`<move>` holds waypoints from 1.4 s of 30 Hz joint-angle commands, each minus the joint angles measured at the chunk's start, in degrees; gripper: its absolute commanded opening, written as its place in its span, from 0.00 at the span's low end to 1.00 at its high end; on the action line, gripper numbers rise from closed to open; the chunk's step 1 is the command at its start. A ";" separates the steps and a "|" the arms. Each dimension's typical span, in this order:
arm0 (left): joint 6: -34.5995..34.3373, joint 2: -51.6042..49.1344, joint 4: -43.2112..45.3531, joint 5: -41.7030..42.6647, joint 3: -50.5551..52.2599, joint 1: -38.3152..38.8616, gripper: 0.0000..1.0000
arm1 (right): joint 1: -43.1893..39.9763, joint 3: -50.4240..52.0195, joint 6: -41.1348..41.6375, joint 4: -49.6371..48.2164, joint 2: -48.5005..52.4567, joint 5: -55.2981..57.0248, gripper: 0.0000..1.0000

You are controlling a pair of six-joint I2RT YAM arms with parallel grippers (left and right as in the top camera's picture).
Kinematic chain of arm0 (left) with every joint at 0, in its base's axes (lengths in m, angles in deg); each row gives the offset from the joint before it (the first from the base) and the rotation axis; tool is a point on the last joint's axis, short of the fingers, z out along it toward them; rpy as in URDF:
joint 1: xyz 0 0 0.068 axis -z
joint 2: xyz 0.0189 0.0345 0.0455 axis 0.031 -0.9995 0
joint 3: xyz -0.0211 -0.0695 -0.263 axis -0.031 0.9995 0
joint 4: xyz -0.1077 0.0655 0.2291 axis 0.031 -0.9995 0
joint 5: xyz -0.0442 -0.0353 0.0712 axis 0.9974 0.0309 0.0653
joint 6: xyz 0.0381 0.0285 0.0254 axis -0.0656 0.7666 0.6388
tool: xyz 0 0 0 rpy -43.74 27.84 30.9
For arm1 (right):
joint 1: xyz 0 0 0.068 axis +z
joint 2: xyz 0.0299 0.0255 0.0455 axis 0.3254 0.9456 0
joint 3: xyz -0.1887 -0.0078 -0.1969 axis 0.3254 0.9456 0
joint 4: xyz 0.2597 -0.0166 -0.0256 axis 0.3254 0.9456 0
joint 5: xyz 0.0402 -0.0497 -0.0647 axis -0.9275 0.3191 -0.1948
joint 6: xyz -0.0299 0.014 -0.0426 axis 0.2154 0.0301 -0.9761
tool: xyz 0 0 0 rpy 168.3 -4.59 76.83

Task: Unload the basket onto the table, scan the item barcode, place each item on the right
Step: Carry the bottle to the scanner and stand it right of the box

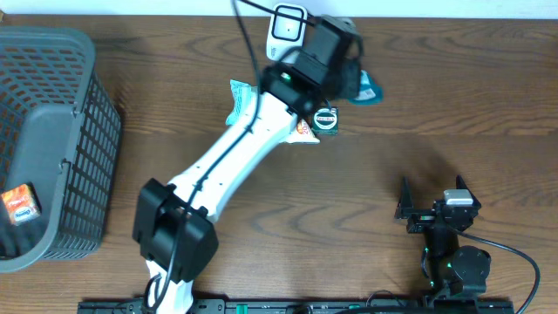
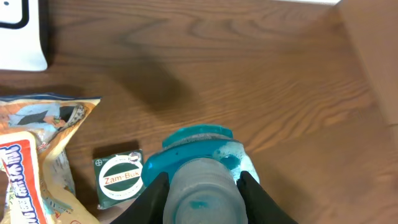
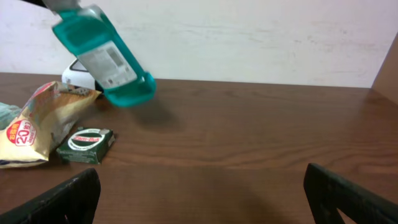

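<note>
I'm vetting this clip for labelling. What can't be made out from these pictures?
- Scanner: overhead, partly covered by the left arm; left wrist view, cut off by the corner.
- Teal bottle: right wrist view, label print too small to read.
- Left pincer: overhead, hidden under its own wrist.
- Orange packet in the basket: overhead, too small to identify.

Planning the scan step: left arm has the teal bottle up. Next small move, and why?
Probably lower the teal bottle to the table and let it go. The bottle hangs tilted above the table near the scanner, but in the right wrist view its label faces that camera, away from the scanner.
</note>
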 commanded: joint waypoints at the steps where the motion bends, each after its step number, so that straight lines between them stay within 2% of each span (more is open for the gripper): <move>1: 3.50 -2.32 0.59 -8.26 -1.77 0.48 0.29 | 0.55 0.13 -0.26 0.20 -0.31 0.02 0.99; 9: 3.43 -7.52 0.83 -7.32 -1.73 1.29 0.29 | 0.55 0.13 -0.26 0.20 -0.31 0.02 0.99; 20: 3.43 -7.87 3.82 -7.37 -1.73 3.54 0.29 | 0.55 0.13 -0.26 0.17 -0.31 0.02 0.99; 26: 3.43 -7.87 4.02 -7.32 -1.73 3.72 0.38 | 0.55 0.13 -0.26 0.17 -0.31 0.02 0.99; 38: 3.43 -7.87 4.00 -7.32 -1.73 3.72 0.39 | 0.55 0.13 -0.26 0.20 -0.31 0.02 0.99; 40: 3.41 -7.87 4.26 -7.32 -1.73 3.72 0.45 | 0.55 0.13 -0.26 0.20 -0.31 0.02 0.99; 42: 3.43 -7.87 4.90 -7.32 -1.73 3.76 0.45 | 0.55 0.13 -0.26 0.17 -0.31 0.02 0.99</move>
